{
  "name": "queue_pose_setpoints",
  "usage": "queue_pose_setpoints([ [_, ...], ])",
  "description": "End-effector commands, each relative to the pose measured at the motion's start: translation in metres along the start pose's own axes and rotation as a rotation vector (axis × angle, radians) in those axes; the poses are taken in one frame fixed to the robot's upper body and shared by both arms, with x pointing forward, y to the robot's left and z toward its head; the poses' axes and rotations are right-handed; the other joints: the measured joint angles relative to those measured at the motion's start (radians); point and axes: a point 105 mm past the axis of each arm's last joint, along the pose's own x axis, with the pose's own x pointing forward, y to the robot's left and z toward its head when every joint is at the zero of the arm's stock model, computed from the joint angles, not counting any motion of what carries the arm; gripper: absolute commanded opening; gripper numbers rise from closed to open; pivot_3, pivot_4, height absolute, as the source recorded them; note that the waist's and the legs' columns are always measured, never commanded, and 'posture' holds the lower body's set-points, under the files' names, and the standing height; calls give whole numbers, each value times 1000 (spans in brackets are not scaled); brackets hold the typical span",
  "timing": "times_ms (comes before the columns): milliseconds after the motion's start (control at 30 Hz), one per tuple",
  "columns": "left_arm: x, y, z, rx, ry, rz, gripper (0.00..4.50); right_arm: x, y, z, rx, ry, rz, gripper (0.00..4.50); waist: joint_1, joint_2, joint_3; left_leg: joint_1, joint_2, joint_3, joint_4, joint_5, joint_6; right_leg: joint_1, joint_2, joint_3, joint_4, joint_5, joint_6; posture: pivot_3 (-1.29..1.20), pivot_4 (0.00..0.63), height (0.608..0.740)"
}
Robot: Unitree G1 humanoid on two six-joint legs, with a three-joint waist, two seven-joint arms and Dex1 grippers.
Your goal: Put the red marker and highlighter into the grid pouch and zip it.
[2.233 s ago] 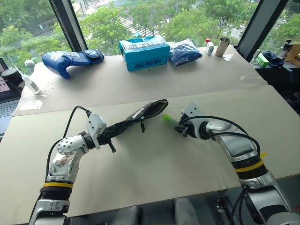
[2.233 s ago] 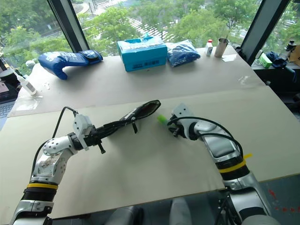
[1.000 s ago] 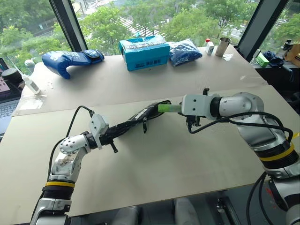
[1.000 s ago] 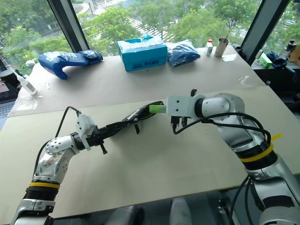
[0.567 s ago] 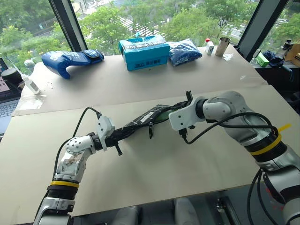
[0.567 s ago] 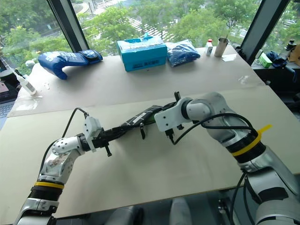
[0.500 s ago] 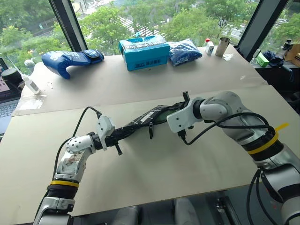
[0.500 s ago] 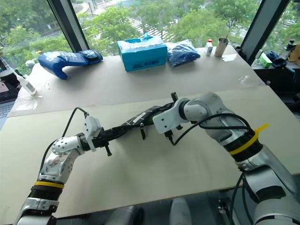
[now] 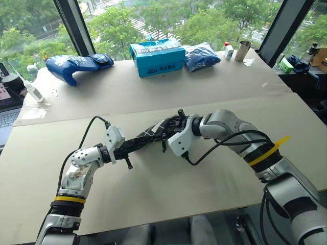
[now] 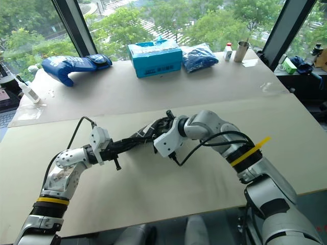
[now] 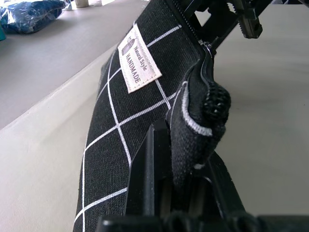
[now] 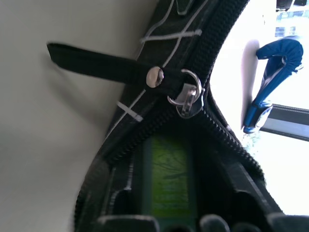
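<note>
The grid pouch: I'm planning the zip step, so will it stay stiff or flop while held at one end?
Probably floppy: the grid pouch is soft fabric, bowing between the left gripper pinching one end and the right gripper at its open mouth. It looks light. The zipper strap dangles loose, so it may swing.

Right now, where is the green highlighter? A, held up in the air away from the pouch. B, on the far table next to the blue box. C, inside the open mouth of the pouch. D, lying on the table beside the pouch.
C: the right wrist view shows the green highlighter lying between the parted zipper rows inside the pouch, past the zipper pull.
</note>
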Motion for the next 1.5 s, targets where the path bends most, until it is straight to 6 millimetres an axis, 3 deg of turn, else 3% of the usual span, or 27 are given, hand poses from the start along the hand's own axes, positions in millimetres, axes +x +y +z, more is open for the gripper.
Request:
queue_pose_setpoints([
  [33,-1,4,13,40,-34,11,0,-19,-25,-18,127,38,-82,3323,0,0,0,0,0,0,0,0,0,0,0,0,0,0,0,0,150,740],
  [67,-1,4,13,39,-33,12,0,-26,-30,-23,166,31,-95,3663,0,0,0,0,0,-1,0,0,0,0,0,0,0,0,0,0,150,740],
  [200,-2,4,13,37,-32,15,0,-59,-53,-51,327,64,-196,3663,0,0,0,0,0,-2,0,0,0,0,0,0,0,0,0,0,150,740],
  [300,-2,5,13,36,-33,19,0,-94,-64,-66,600,0,-289,3663,2,0,0,0,0,-3,-1,0,0,0,0,0,0,0,0,0,150,740],
  [367,-3,5,13,36,-34,21,0,-114,-56,-70,796,-56,-281,3663,6,0,0,0,0,-3,-1,0,0,0,0,0,-1,0,0,0,150,740],
  [433,-4,5,13,36,-33,23,0,-126,-32,-67,988,-103,-206,3663,10,0,0,0,0,-4,-1,0,0,0,0,0,-1,0,0,0,150,740],
  [533,-5,6,13,36,-31,25,0,-132,-4,-53,1141,-150,-109,3663,10,0,0,0,1,-5,-1,0,1,0,0,0,-1,0,0,0,150,740],
  [633,-6,6,12,35,-29,22,0,-118,28,-32,1330,-210,-70,3663,5,0,0,0,1,-4,-1,-1,1,0,0,0,0,0,0,0,150,740],
  [833,-4,4,15,31,-37,13,0,-64,47,-1,1483,-203,-95,3663,2,0,0,1,5,-2,-1,0,0,0,0,2,1,1,-2,0,150,740],
  [967,-3,3,17,30,-43,3,0,-30,39,13,1524,-197,-129,3663,9,0,0,1,4,-2,1,0,0,0,0,2,0,2,-1,0,150,740],
  [1133,-2,3,18,30,-47,-4,0,-6,27,22,1552,-208,-137,3663,8,0,0,1,1,-3,2,0,0,0,0,1,0,3,-1,0,150,740],
  [1433,2,-3,18,23,-56,-17,0,18,12,31,1567,-234,-141,3663,5,0,0,1,1,-3,1,0,0,0,0,1,0,3,-1,0,150,740],
  [1500,2,-4,17,21,-56,-16,0,14,11,26,1563,-237,-165,3156,5,0,0,1,1,-3,1,0,0,0,0,1,0,3,-1,0,150,740],
])
